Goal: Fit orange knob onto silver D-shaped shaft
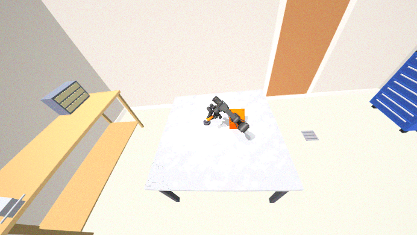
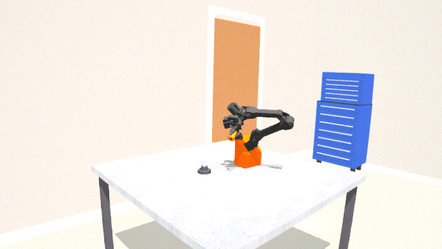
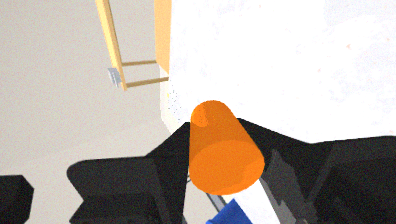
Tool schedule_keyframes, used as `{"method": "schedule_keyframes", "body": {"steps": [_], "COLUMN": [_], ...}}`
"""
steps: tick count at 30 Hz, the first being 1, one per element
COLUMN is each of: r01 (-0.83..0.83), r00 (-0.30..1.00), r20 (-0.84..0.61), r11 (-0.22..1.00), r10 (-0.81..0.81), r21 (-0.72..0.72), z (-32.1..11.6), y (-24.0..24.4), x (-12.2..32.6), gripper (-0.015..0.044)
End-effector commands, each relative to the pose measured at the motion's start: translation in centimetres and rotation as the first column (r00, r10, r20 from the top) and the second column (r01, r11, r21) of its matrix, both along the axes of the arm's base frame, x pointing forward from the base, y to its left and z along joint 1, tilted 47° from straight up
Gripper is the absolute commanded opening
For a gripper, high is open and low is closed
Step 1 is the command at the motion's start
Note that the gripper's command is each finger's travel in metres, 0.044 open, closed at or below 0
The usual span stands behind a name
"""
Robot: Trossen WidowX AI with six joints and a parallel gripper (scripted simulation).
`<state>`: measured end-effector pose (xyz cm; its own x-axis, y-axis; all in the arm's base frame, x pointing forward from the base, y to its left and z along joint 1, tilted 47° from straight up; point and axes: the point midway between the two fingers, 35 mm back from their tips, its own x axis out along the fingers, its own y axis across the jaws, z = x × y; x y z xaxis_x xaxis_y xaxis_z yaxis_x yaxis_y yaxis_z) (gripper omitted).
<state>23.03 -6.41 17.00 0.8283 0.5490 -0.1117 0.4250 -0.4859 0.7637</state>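
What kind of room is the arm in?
Probably a workshop or lab: a blue drawer cabinet, a long wooden bench, and an arm mounted on a table.
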Motion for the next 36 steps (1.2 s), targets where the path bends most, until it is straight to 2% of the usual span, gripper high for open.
{"method": "schedule_keyframes", "body": {"steps": [1,20,21,36], "r01": [0.015,0.055,0.044,0.044], "r00": [1.000,0.998,0.999,0.999], "r20": [0.013,0.023,0.031,0.031], "r11": [1.000,0.997,0.999,0.999], "r10": [-0.016,-0.057,-0.045,-0.045], "r21": [0.012,0.062,0.029,0.029], "z": [-0.13,-0.82,-0.57,-0.57], "y": [0.02,-0.12,-0.86,-0.86], "x": [0.14,0.25,-0.47,-0.47], "gripper": [0.0000,0.0000,0.0000,0.0000]}}
